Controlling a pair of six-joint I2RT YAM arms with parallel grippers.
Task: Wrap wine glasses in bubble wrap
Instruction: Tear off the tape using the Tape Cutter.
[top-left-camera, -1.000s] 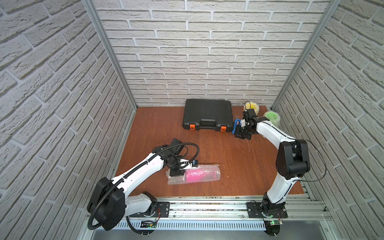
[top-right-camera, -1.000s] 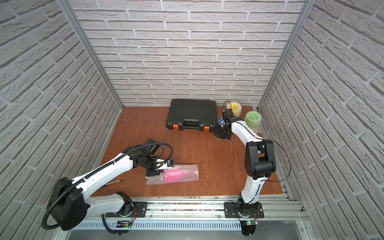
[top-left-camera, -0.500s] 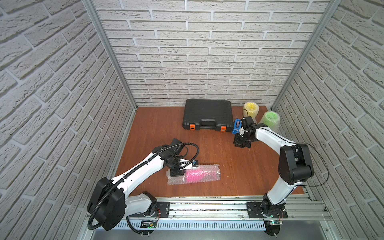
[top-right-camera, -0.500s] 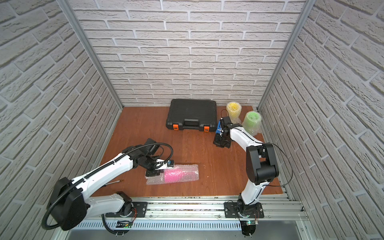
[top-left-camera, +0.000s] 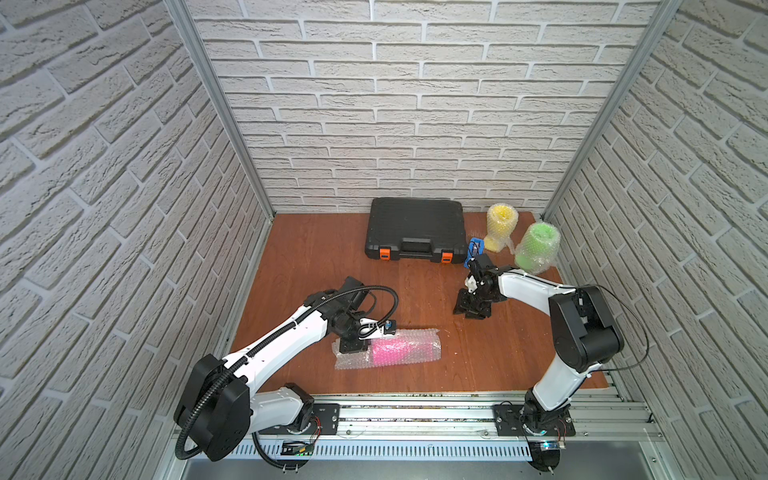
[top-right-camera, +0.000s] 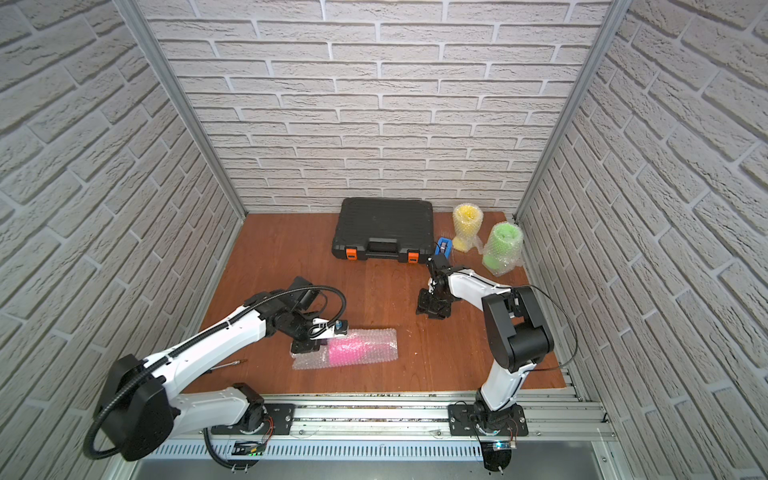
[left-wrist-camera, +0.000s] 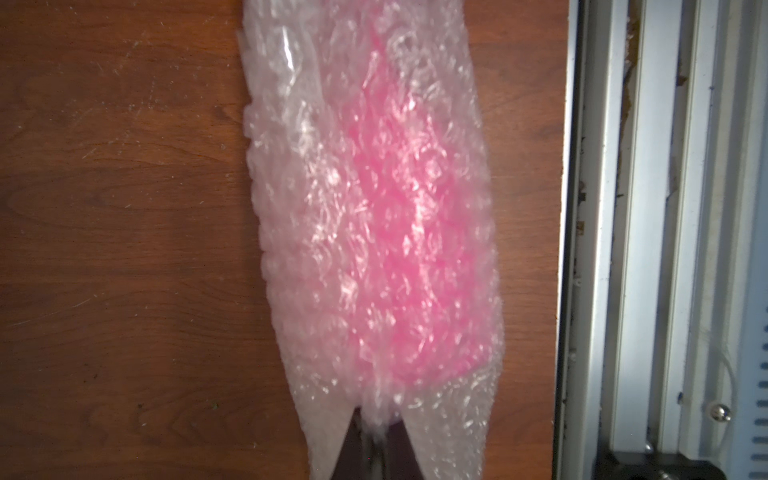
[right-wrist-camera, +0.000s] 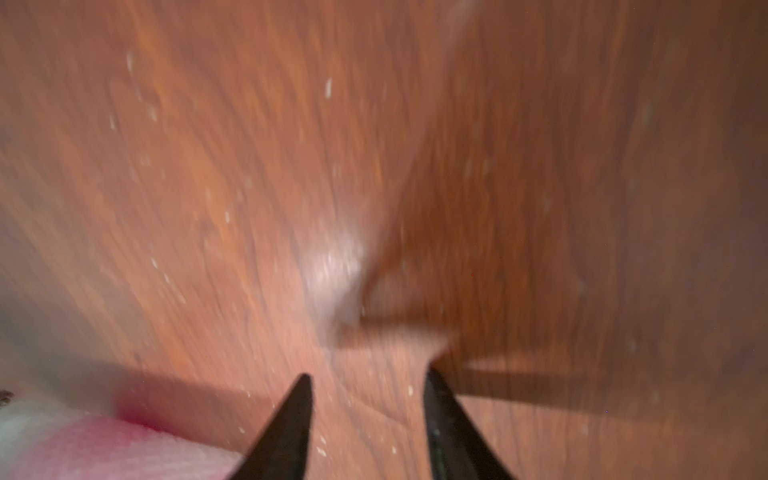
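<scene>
**Holding the pink roll at one end, right fingers spread over bare wood**

We see a reddish wooden table (top-left-camera: 324, 266) closed in by brick-patterned walls. At its far edge lies a black case (top-left-camera: 415, 226) with two orange latches, lid shut; any lettering on it is too small for us to read.

Near the front edge, the pink goblet (top-left-camera: 395, 351) lies on its side, rolled inside a sheet of bubble wrap (top-left-camera: 424, 336) that reaches past it at both ends. In the far right corner, the green goblet (top-left-camera: 536, 247) and the yellow goblet (top-left-camera: 500, 226) stand just beside each other, each in its own bubble wrap sleeve.

The left gripper (top-left-camera: 353, 345) sits at the roll's end nearest its arm. In the wrist view its fingers are pressed together on the wrap just past the pink plastic.

The right gripper (top-left-camera: 471, 309) points down over bare wood between the case and the roll. Its wrist view, though blurred, shows the two fingers (right-wrist-camera: 299, 411) apart with nothing between them.

A blue tape dispenser (top-left-camera: 476, 248) stands between the case and the yellow goblet.
</scene>
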